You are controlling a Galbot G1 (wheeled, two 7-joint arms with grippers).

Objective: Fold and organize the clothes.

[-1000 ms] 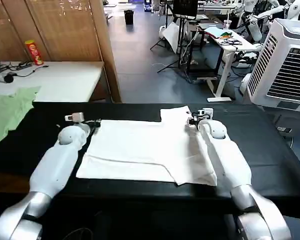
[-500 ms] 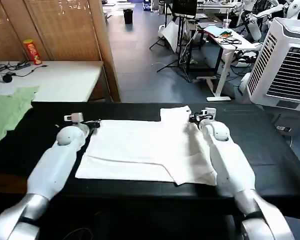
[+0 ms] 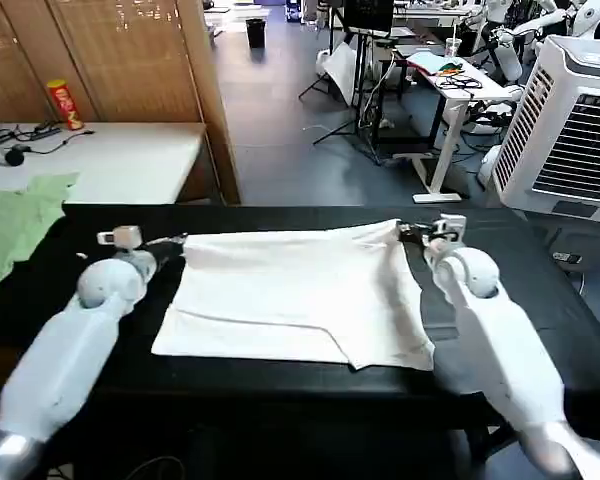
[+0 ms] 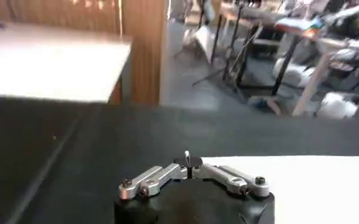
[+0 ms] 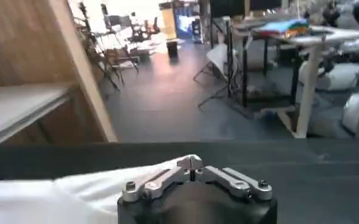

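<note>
The clothes are one white T-shirt [image 3: 290, 295], lying plain side up on the black table [image 3: 540, 280]. Its far edge runs taut between my two grippers. My left gripper [image 3: 176, 241] is shut on the far left corner; in the left wrist view its tips [image 4: 187, 159] meet on a sliver of white cloth, with the shirt [image 4: 307, 185] spreading beside them. My right gripper [image 3: 406, 231] is shut on the far right corner; the right wrist view shows the closed tips [image 5: 192, 162] over white fabric [image 5: 75, 192]. The near edge lies loose, with a fold at the near right.
A pale green cloth [image 3: 15, 225] drapes over the table's far left end. Behind it stands a white table [image 3: 120, 160] with a red can [image 3: 67, 104] and cables. A white air cooler [image 3: 570, 130] stands at the right. Open floor lies beyond the far edge.
Both grippers have moved apart, left going left and right going right. The shirt's far edge is pulled straight, and the flap that stuck up at the far right is drawn flat.
</note>
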